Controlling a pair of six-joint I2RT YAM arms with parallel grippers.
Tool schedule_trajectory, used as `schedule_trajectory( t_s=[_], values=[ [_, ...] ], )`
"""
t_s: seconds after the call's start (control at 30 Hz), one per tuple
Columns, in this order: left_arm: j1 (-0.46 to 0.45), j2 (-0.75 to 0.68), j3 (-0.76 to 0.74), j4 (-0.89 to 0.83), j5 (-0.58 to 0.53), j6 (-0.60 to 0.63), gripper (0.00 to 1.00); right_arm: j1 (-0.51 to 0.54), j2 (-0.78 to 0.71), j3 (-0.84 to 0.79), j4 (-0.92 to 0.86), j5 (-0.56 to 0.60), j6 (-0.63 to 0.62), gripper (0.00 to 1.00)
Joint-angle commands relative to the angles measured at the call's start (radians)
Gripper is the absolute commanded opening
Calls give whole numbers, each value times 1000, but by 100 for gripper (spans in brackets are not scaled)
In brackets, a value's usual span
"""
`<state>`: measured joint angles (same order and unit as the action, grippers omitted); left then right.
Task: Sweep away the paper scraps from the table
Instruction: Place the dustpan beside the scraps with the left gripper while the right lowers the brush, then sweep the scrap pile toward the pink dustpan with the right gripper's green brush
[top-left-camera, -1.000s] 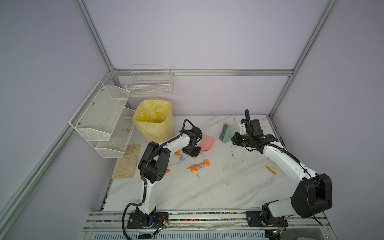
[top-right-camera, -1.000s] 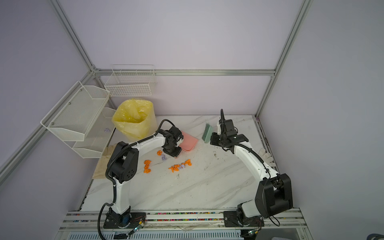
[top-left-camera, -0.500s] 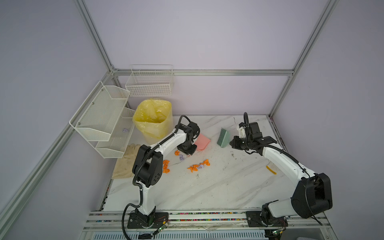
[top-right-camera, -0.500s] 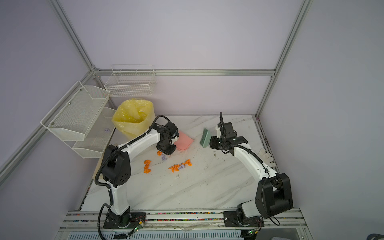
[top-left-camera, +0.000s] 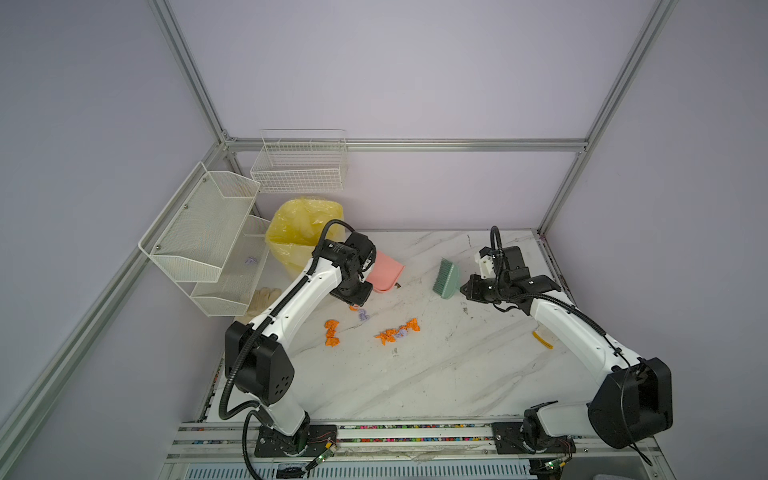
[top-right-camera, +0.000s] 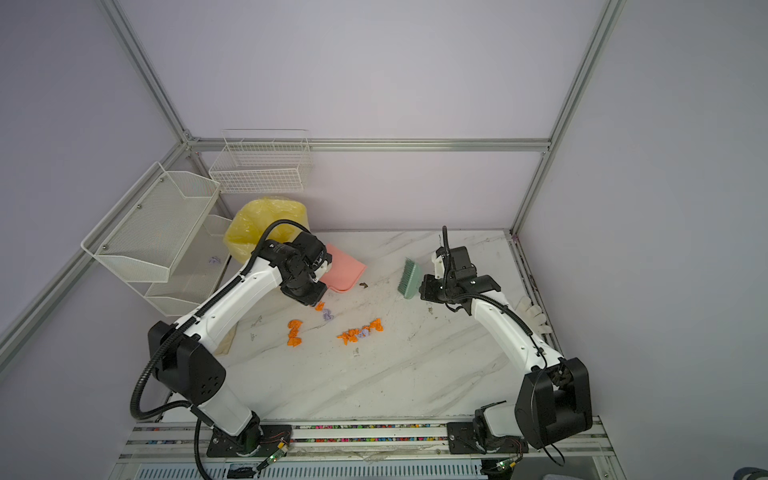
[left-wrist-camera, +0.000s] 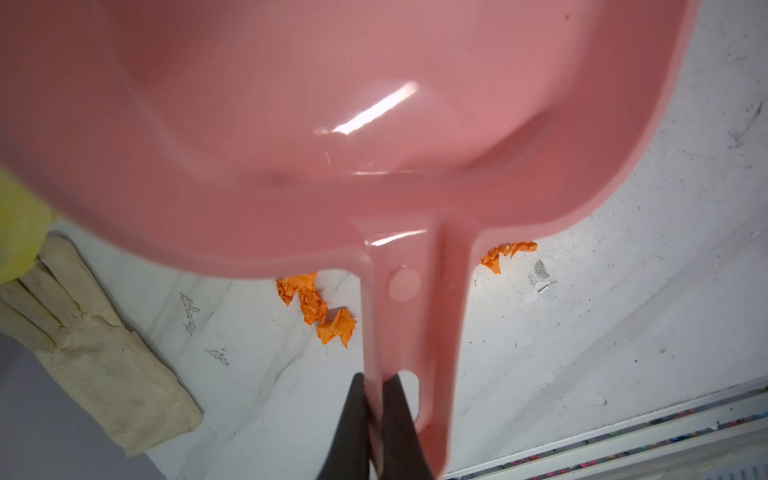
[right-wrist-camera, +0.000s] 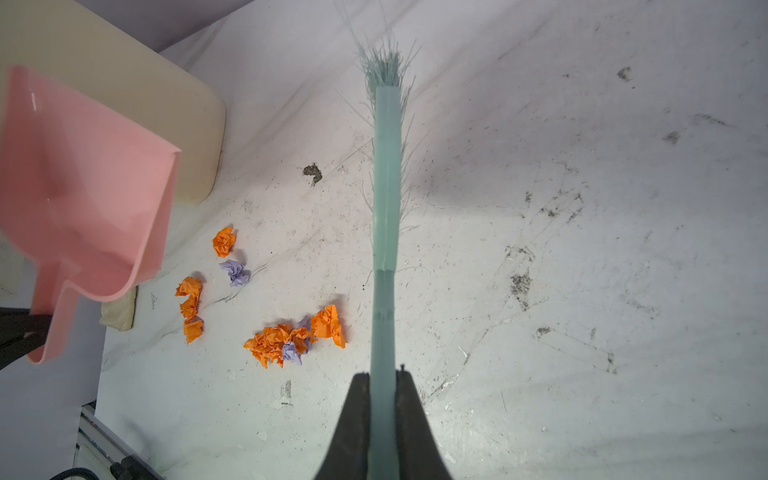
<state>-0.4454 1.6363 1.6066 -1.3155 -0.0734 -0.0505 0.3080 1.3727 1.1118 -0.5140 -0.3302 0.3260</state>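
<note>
Left tool (left-wrist-camera: 376, 380) pinches the dustpan handle (left-wrist-camera: 409, 311), right tool (right-wrist-camera: 383, 376) the brush (right-wrist-camera: 386, 166); paper scraps (right-wrist-camera: 286, 336) lie below, touching neither.

Yellow-bagged bin (top-left-camera: 305, 232) back left; beige glove (top-left-camera: 262, 297) just beside; white wire racks (top-left-camera: 299, 166) above; thin yellow strip (top-left-camera: 542, 338) far right.

Worktop (top-left-camera: 415, 382) front half open — wide pass to the scraps (top-left-camera: 397, 332) from the near side. Back is crowded: dustpan (top-left-camera: 387, 274) and brush (top-left-camera: 446, 277) there, clear gap between them; bin (top-left-camera: 291, 232) and racks (top-left-camera: 208, 232) block the back-left corner.
</note>
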Motion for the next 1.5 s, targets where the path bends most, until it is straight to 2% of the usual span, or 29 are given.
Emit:
schedule_trajectory(
  t_s=[0.0,0.2,0.33,0.47,0.63,0.83,1.23,1.47],
  values=[
    [-1,-41,-78,-55,40,-38,0,1,-6,17,-13,1,-19,0],
    [17,-76,-119,-52,1,-33,0,31,-21,31,-16,-42,-15,0],
    [54,-55,-85,-34,0,-32,0,111,-9,62,-14,-145,-6,0],
    [70,-37,-64,-15,-2,-39,0,221,28,86,3,-182,28,0],
    [104,-35,-48,13,19,-42,0,264,61,40,51,-278,79,0],
    [122,-20,-36,19,7,-30,0,307,87,15,-1,-280,88,0],
    [139,-7,-63,47,17,-17,0,374,135,40,47,-361,163,0],
    [139,-4,-62,53,38,-10,0,422,220,54,-2,-293,144,0]
  ],
)
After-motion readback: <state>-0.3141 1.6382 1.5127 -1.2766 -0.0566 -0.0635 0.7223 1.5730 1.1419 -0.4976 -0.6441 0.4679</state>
